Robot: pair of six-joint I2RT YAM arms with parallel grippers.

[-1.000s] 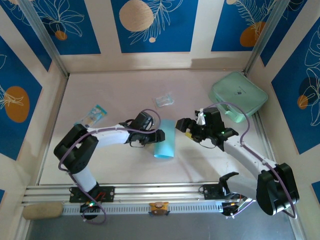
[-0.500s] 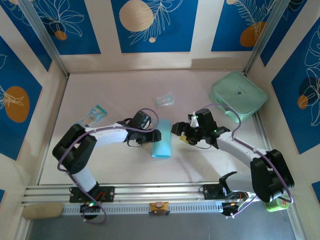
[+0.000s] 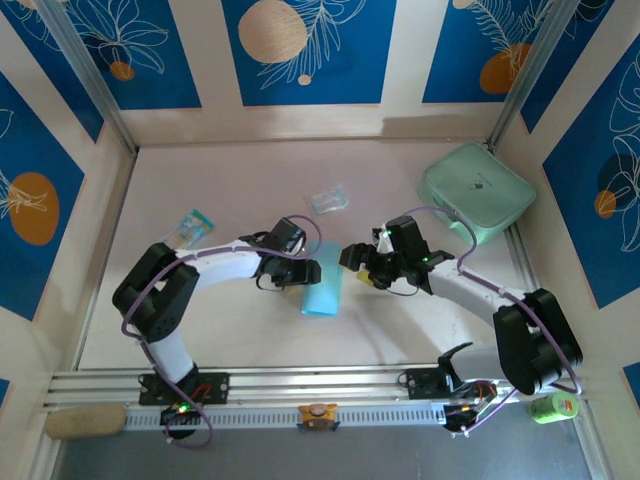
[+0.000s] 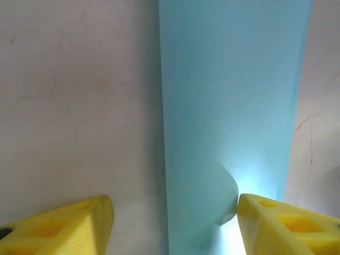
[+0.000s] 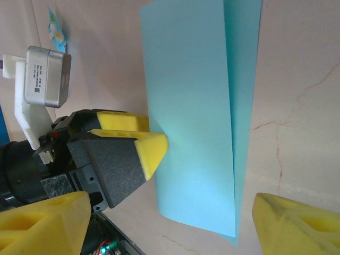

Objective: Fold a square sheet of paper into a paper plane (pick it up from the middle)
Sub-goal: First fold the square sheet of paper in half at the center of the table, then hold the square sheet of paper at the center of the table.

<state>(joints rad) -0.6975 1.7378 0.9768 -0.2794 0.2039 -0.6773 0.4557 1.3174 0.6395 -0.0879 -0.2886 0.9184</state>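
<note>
sheet [image 3: 322,292] narrower now (fold progresses) | left tool [image 4: 174,207] 10 o'clock, right tool [image 5: 171,202] 2 o'clock | both spread apart, gripping nothing

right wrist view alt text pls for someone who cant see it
A folded light-blue sheet of paper lies on a pale table, and the left gripper, on its left side, has one yellow jaw tip touching the sheet's edge. The right gripper shows its own yellow jaws wide apart at the bottom corners.

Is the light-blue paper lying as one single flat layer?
No, the paper is folded over; a second layer's edge shows beside the top one.
</note>
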